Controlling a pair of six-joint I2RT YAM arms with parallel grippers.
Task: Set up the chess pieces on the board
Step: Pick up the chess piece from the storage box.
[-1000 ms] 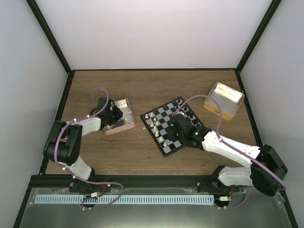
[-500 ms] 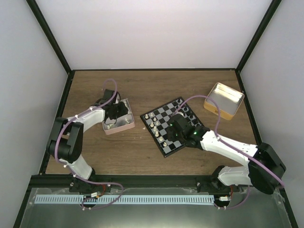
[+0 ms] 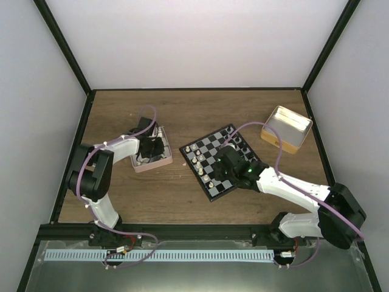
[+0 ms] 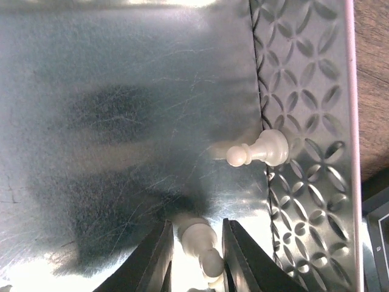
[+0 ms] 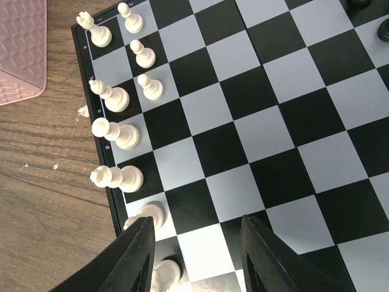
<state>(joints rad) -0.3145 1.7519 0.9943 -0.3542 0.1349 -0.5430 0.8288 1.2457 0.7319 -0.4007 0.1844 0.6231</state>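
While the left arm bends in over the pink tin (image 3: 159, 163) at the left of the bench (image 3: 182, 109), I have the left fingers (image 3: 152, 148) down inside it. On the left wrist feed they are parted and straddle a cream piece (image 4: 196, 237) lying on the tin's shiny floor. A thin sliver of floor shows on each side of it, so they are not clamped on it. A cream pawn (image 4: 258, 149) lies on its side further along that floor, its base against the embossed wall, apart from the fingers.

Right of the tin, the board (image 3: 213, 146) sits at an angle near the middle of the bench. On the right wrist feed I see the cream pieces (image 5: 115, 134) standing upright in a line on the edge squares nearest the pink tin, with three pawns on the next line in. Two black pieces (image 5: 384, 27) show at the opposite side, cut by the frame. The right fingers (image 3: 219, 172) hover over the near end of the cream line, spread wide with nothing between them; two cream pieces stand just beside one finger.

Furthest right, a yellow tin (image 3: 276, 137) lies open near the board's right corner, not touching it
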